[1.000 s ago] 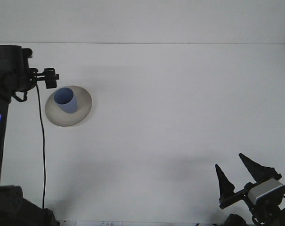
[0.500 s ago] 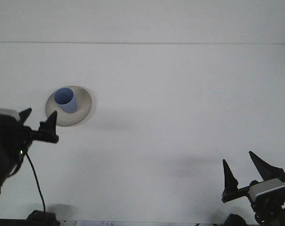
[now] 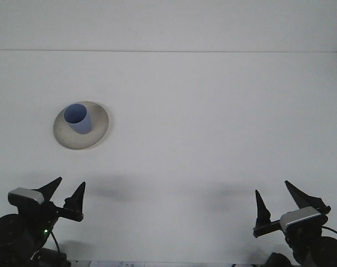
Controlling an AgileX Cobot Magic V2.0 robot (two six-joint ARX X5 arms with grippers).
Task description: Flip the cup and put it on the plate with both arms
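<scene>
The small blue plastic-looking cup [image 3: 78, 118] stands mouth up on the round, shallow, off-white plate [image 3: 99, 130], a little toward the plate's far-left part, with rim showing all round it. From how things lie I judge the flipping and placing done.

I take the cup to be light and stiff, with smooth sides that could slip under hard pads. It is thin-walled by the look of it, so a hard squeeze might flex it or shoot it out sideways. If I had to take it again, I would close across its body below the rim, coming from the side, since the base sits low inside the plate and the plate's raised edge would foul a low approach. The plate looks heavier and rigid; it might slide on the white table [image 3: 213, 122] if nudged.

My left gripper [image 3: 65, 192] sits well nearer than the plate, low at the near edge, fingers spread wide and holding nothing. My right gripper [image 3: 277, 197] is far to the plate's right, also at the near edge, fingers likewise parted and bare.

Nothing else lies on the table around the plate, and nothing stands between either gripper and the cup.
</scene>
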